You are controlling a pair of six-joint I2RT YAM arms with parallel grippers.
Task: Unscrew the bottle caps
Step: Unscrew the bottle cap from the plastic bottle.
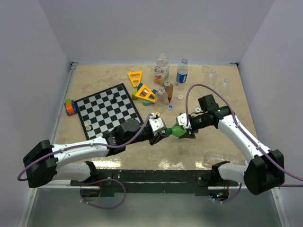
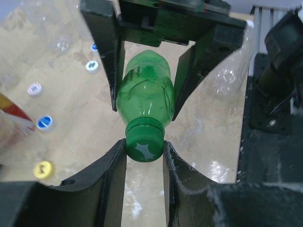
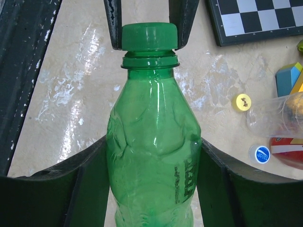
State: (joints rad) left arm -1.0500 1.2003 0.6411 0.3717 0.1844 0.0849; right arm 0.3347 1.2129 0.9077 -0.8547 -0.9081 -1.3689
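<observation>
A green bottle (image 1: pixel 178 131) is held tilted, cap end up, above the table's front middle, between the two arms. My right gripper (image 1: pixel 188 126) is shut on its body; in the right wrist view the bottle (image 3: pixel 154 156) fills the space between the dark fingers (image 3: pixel 90 184) of that gripper (image 3: pixel 154 163). My left gripper (image 1: pixel 164 134) is shut on the bottle's green cap (image 2: pixel 145 141), both pads pressed against the cap's sides, gripper (image 2: pixel 145 147). The cap (image 3: pixel 149 37) still sits on the neck. Loose caps lie on the table: yellow (image 2: pixel 43 169), blue (image 2: pixel 44 122), another blue (image 3: pixel 260 153).
A checkerboard (image 1: pixel 110 109) lies at the left with a coloured block (image 1: pixel 71 107) beside it. Yellow triangular frames (image 1: pixel 136 78) and several bottles, orange-labelled (image 1: pixel 162 68), blue-labelled (image 1: pixel 182 72) and clear (image 1: pixel 213 74), stand at the back.
</observation>
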